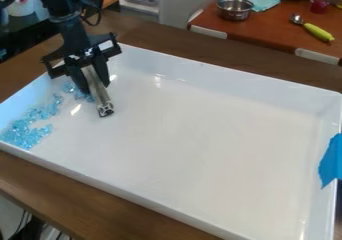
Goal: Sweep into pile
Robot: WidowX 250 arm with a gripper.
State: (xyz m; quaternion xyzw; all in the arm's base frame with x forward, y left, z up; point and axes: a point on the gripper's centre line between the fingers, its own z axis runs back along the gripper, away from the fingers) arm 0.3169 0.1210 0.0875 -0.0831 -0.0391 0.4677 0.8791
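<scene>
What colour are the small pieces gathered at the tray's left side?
The small pieces are light blue, seen in the camera view.

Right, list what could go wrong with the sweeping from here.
The light-blue crystals lie along the left end of the white tray, so a stroke that way might push some up its wall. Others sit close by the gripper, which could scatter them. The metal tool it holds looks narrow, so it may leave stragglers behind.

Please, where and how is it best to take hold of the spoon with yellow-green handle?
I would grip the handle near its middle, from above, closing across its width: it lies lengthwise on the table, long and narrow.
</scene>
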